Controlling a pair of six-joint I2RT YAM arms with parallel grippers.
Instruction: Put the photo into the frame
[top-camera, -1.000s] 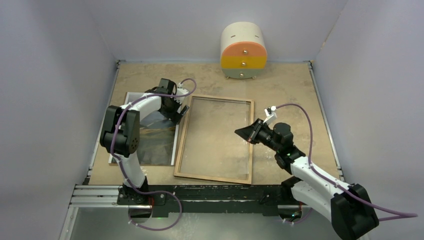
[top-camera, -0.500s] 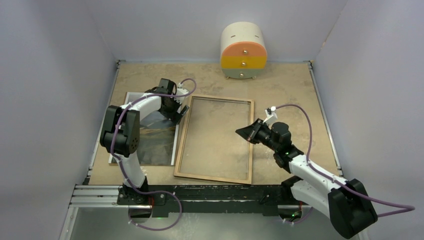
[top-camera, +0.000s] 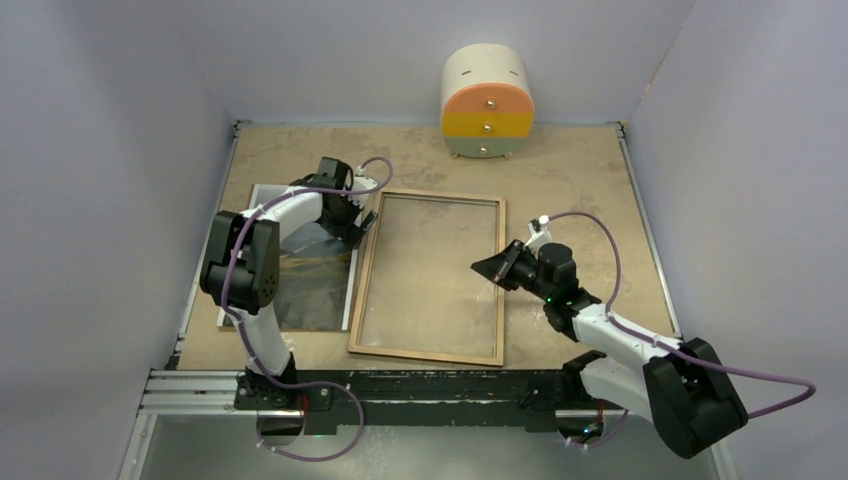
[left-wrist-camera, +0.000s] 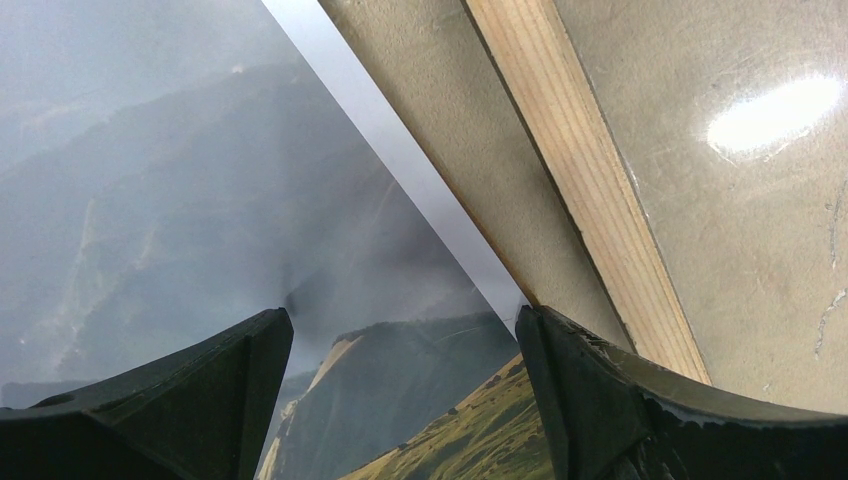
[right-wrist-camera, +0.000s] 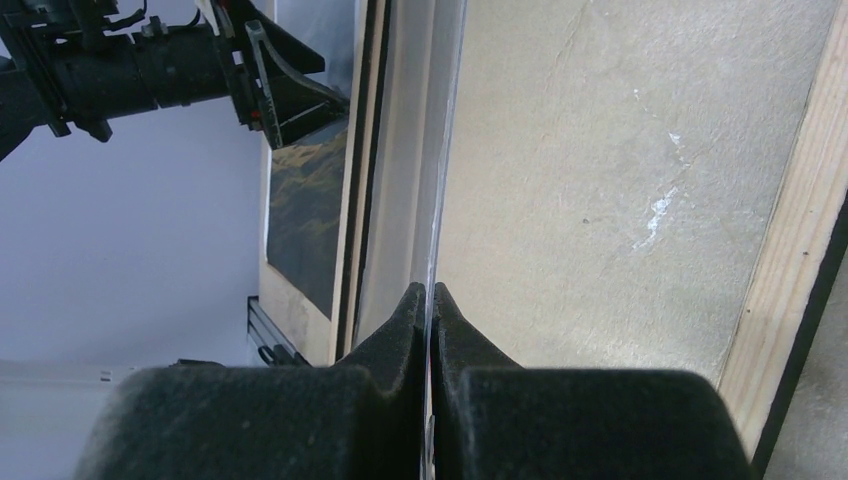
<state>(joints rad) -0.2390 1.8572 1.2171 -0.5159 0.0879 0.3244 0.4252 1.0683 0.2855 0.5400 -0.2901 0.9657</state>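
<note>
Photo, a glossy dark landscape print with white border (top-camera: 315, 290), lies flat just left of the thin light-wood rectangular frame (top-camera: 425, 355), not yet inside. Left gripper (top-camera: 360, 225) hangs wide open, empty, over its right edge; right gripper (top-camera: 478, 266) pinches what looks like a thin clear sheet (right-wrist-camera: 410, 150). Next: grip that edge, tight beside the rail.

White links (top-camera: 290, 205), black joints (top-camera: 240, 265), looping purple cables (top-camera: 590, 215) — both arms (top-camera: 620, 335) alike (left gripper's (left-wrist-camera: 402, 318) fingers (left-wrist-camera: 610, 400) black, wedge-shaped).
</note>
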